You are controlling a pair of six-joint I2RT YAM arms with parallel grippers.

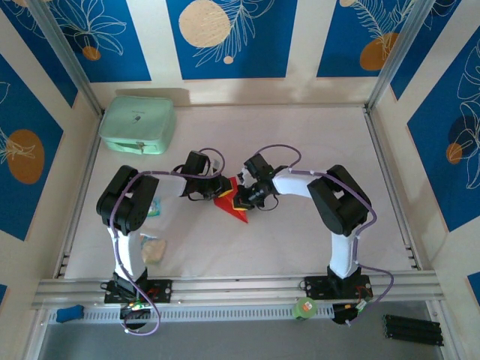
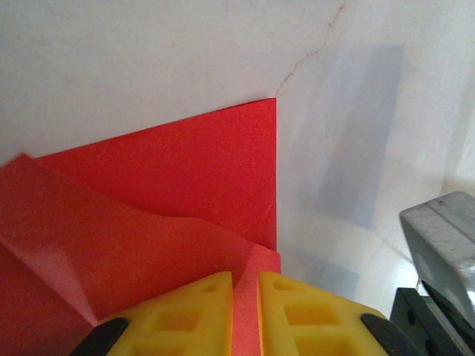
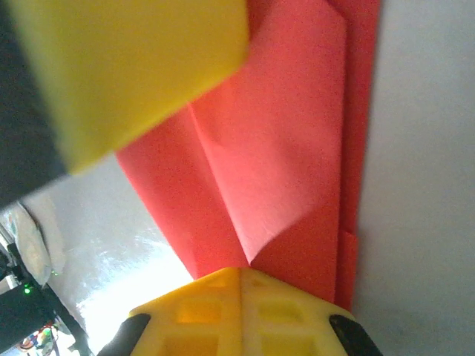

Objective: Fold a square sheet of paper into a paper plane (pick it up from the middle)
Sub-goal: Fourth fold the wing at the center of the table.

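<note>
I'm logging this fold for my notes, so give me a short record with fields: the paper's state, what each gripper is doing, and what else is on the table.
paper: red paper, partly folded with creases showing, on the white table between the two grippers
left gripper: slightly open, closing on a raised fold of the paper
right gripper: shut on another fold, fingertips together
plane: not yet a finished dart
other things: mint-green case at the far left; pale packet near the left arm's base
</note>
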